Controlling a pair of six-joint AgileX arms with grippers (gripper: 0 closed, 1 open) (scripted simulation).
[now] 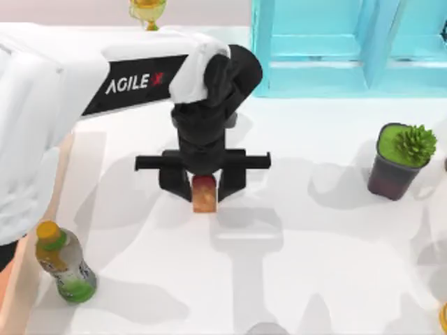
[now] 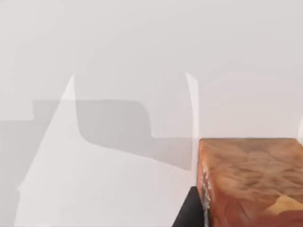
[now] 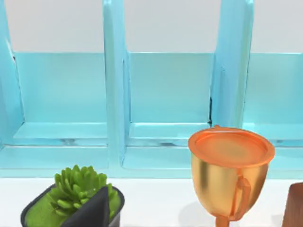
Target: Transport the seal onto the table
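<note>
While the left gripper (image 1: 203, 183) hangs over the middle of the table (image 1: 314, 244), its jaws are clenched on the seal (image 1: 204, 193), one black finger on each side of the block. From above, the seal shows its red end uppermost and its tan end lower, and it sits well clear of the bottle (image 1: 64, 265) near the left edge and of the potted plant (image 1: 399, 159) on the right. In the left wrist view the seal (image 2: 251, 179) juts out over bare white surface, with shadow beneath it; whether its base already touches the table cannot be told.

The step in hand looks like the carry or the lowering, with the release not yet made. Next, the arm likely needs to bring the seal straight down until it rests flat, then part the jaws and lift off without tipping it.

The right arm is parked at the right, its wrist camera facing the blue cabinet (image 3: 165, 94), a gold trophy (image 3: 229, 175) and the plant.
</note>
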